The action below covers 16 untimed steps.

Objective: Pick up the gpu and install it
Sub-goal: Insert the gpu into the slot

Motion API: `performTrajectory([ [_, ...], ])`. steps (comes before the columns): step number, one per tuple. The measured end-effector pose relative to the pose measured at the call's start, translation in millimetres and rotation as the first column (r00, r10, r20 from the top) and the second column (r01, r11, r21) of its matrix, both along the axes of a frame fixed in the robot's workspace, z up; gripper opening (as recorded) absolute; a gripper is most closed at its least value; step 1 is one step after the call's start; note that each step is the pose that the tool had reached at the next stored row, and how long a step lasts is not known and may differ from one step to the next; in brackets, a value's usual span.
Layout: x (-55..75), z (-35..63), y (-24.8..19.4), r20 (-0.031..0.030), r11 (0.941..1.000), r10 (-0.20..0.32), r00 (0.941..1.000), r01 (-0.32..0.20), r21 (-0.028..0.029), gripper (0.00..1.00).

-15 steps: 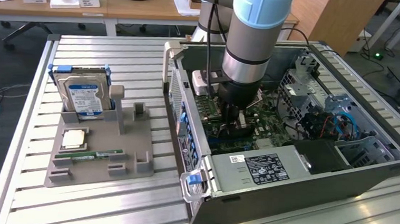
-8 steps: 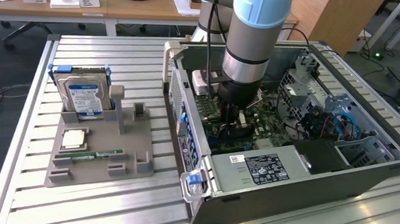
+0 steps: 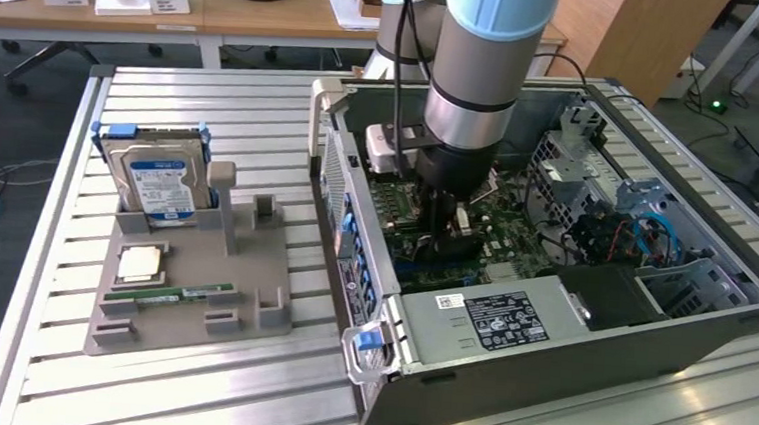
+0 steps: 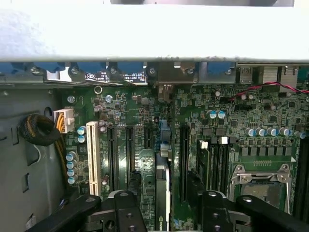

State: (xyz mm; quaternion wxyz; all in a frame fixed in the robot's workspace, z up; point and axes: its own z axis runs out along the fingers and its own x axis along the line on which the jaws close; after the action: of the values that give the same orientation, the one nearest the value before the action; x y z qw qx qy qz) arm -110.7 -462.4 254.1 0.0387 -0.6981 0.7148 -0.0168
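Note:
The gpu (image 4: 162,191) stands on edge in a motherboard slot, seen edge-on as a thin card running up to its silver bracket (image 4: 165,77) at the case's rear wall. My gripper (image 4: 163,193) straddles it, open, with one dark finger (image 4: 133,186) on each side and a gap between each finger and the card. In the exterior view the arm reaches down into the open computer case (image 3: 694,305), and the gripper (image 3: 449,232) sits low over the green motherboard (image 3: 407,209), hiding most of the card.
Left of the case in the exterior view, a grey fixture tray (image 3: 262,274) holds a blue-labelled hard drive (image 3: 161,182), a CPU (image 3: 139,263) and a green RAM stick (image 3: 166,296). Inside the case are the power supply (image 3: 500,316), drive cages (image 3: 582,177) and an open CPU socket (image 4: 258,186).

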Motion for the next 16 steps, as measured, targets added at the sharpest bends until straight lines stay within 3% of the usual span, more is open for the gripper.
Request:
performTrajectory([
  [16,0.0,32.9,0.5,0.0000,1.0000,0.000,1.0000,0.000,0.0000,0.51],
])
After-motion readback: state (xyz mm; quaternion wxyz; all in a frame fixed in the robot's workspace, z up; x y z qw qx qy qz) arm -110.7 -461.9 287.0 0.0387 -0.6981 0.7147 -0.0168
